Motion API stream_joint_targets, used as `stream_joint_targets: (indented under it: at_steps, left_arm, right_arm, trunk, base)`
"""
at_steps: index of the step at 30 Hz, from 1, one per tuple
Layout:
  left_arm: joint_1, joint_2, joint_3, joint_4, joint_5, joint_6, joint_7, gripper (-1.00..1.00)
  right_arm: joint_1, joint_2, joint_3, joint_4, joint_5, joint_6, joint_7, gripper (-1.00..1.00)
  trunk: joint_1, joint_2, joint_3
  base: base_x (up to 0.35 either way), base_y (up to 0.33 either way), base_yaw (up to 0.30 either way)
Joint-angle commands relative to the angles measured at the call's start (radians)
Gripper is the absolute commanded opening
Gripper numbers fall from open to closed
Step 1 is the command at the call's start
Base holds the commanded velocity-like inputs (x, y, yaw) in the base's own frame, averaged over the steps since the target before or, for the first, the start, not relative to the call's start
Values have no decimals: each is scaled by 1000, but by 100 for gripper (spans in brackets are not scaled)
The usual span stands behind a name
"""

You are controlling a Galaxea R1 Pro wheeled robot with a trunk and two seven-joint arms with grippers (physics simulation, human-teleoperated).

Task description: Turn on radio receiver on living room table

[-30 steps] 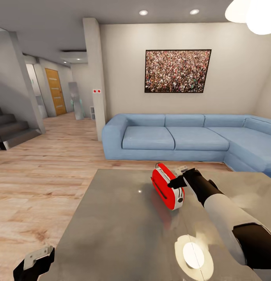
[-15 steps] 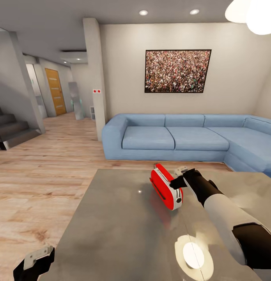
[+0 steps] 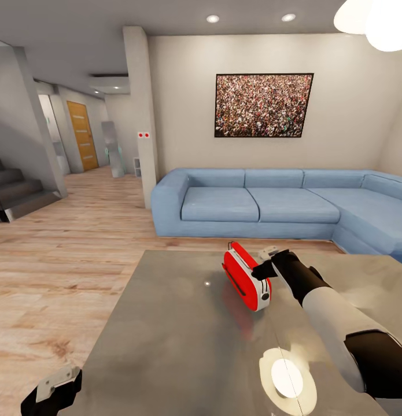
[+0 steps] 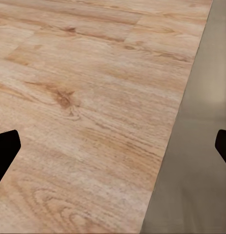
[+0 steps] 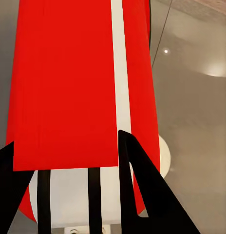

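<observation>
The radio receiver [image 3: 244, 277], red with white sides, stands on edge on the glossy grey table [image 3: 166, 323], tilted, in the living room. My right gripper [image 3: 264, 261] is open at its near white end. In the right wrist view the two black fingers [image 5: 137, 185] spread over the radio receiver [image 5: 69, 73], against its slatted white side; I cannot tell whether they touch it. My left gripper [image 3: 53, 387] hangs low beside the table's left edge. It is open and empty over the wood floor [image 4: 84, 97], with the table [image 4: 200, 146] alongside.
A long blue corner sofa [image 3: 264, 205] runs behind the table under a framed crowd picture [image 3: 263, 105]. A white pendant lamp [image 3: 380, 20] hangs at the upper right, and its reflection [image 3: 287, 375] shows on the tabletop. Stairs [image 3: 15, 190] and a hallway lie to the left.
The radio receiver has slid slightly left with the right gripper against it. The left gripper has dropped a little lower.
</observation>
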Motion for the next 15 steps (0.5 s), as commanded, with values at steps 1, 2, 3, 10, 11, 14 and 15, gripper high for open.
stream_joint_targets:
  at_steps: [1,2,3,10,11,14,15]
  left_arm:
    - [0,0,0,0,0,0,0,100]
    - [0,0,0,0,0,0,0,100]
    - [0,-1,0,0,0,0,0,100]
    - [0,0,0,0,-1,1,1,100]
    - [0,0,0,0,-1,1,1,100]
    - [0,0,0,0,-1,1,1,100]
    - [0,1,0,0,-1,1,1,100]
  right_arm:
    - [0,0,0,0,0,0,0,-100]
    - [0,0,-1,0,0,0,0,-100]
    - [0,0,-1,0,0,0,0,-100]
    - [0,0,-1,0,1,0,1,-100]
    - [0,0,-1,0,1,0,1,-100]
    - [0,0,-1,0,1,0,2,-100]
    - [0,0,-1,0,1,0,2,-100]
  trunk:
    - [0,0,0]
    - [0,0,0]
    - [0,0,0]
    - [0,0,0]
    - [0,0,0]
    - [0,0,0]
    - [-4,7,3]
  base:
    - [0,0,0]
    - [0,0,0]
    - [0,0,0]
    - [0,0,0]
    - [0,0,0]
    - [0,0,0]
    - [0,0,0]
